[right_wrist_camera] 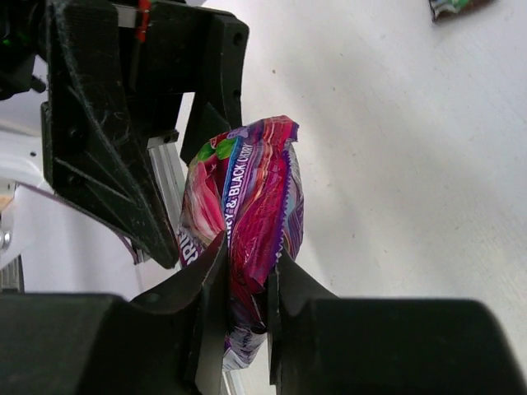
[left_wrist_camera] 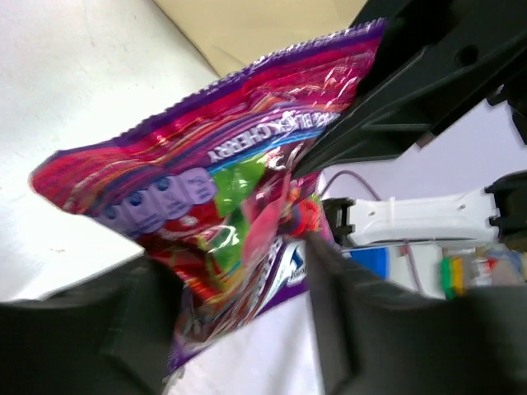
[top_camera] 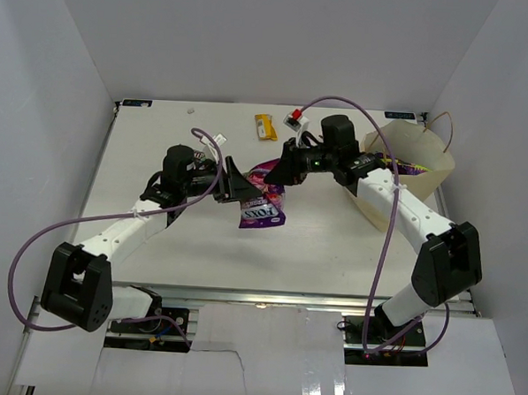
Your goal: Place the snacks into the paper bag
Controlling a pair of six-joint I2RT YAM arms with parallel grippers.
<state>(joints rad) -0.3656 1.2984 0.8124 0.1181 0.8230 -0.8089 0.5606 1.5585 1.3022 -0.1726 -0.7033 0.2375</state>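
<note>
The large dark blue-purple snack bag [top_camera: 263, 215] hangs above the table's middle, between both grippers. My right gripper [right_wrist_camera: 247, 255] is shut on its upper edge, the foil [right_wrist_camera: 251, 189] pinched and folded between the fingers. My left gripper [left_wrist_camera: 235, 255] stands open around the bag's lower part [left_wrist_camera: 206, 189], jaws well apart. In the top view the left gripper [top_camera: 245, 188] is left of the bag and the right gripper [top_camera: 283, 168] is just above and right of it. The tan paper bag [top_camera: 421, 157] sits at the right, mouth facing the arms, with coloured packets showing inside.
A small yellow wrapper [top_camera: 265, 127] lies near the table's far edge. White walls enclose the table on three sides. The right arm's purple cable arcs over the paper bag.
</note>
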